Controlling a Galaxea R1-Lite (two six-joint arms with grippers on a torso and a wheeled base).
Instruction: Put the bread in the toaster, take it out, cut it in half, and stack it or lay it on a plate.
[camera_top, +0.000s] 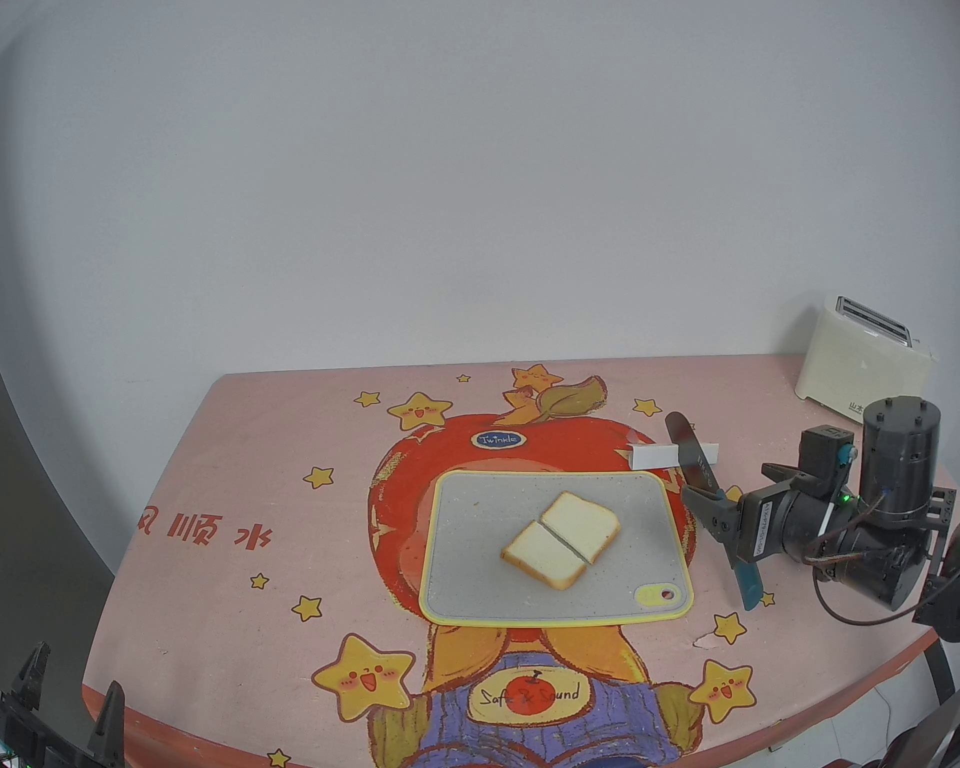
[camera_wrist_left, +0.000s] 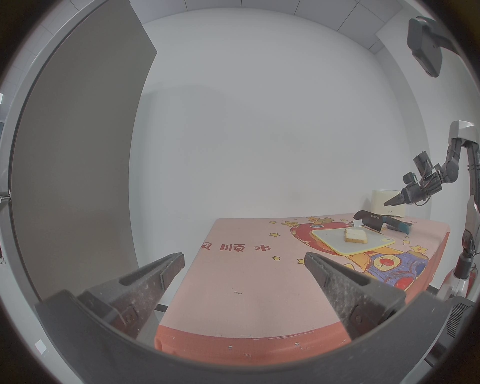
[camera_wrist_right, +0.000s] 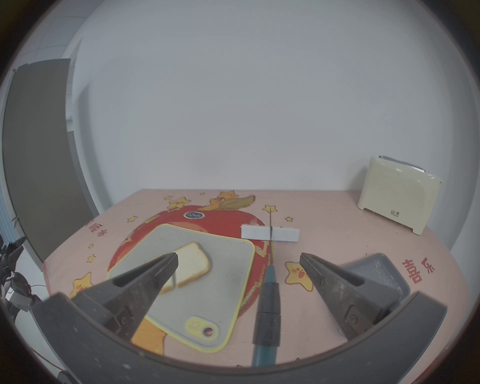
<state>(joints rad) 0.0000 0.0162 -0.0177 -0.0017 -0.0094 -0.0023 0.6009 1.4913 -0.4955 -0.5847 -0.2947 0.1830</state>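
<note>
The bread lies cut into two halves (camera_top: 582, 525) (camera_top: 543, 555) side by side on a grey, yellow-rimmed cutting board (camera_top: 480, 560). In the right wrist view the bread (camera_wrist_right: 190, 262) sits on the board (camera_wrist_right: 220, 285). A knife (camera_top: 692, 452) lies right of the board, its blade resting on a white block (camera_top: 655, 456). My right gripper (camera_top: 715, 510) hangs open above the knife's handle (camera_wrist_right: 267, 310), not touching it. A cream toaster (camera_top: 862, 360) stands at the table's far right, its slots empty. My left gripper (camera_top: 70, 690) is open, off the table's near left corner.
A grey dish (camera_wrist_right: 382, 272) sits on the table under my right arm, between the knife and the toaster (camera_wrist_right: 400, 192). The left wrist view looks across bare pink tabletop (camera_wrist_left: 250, 290) toward the board (camera_wrist_left: 330, 235). A white wall backs the table.
</note>
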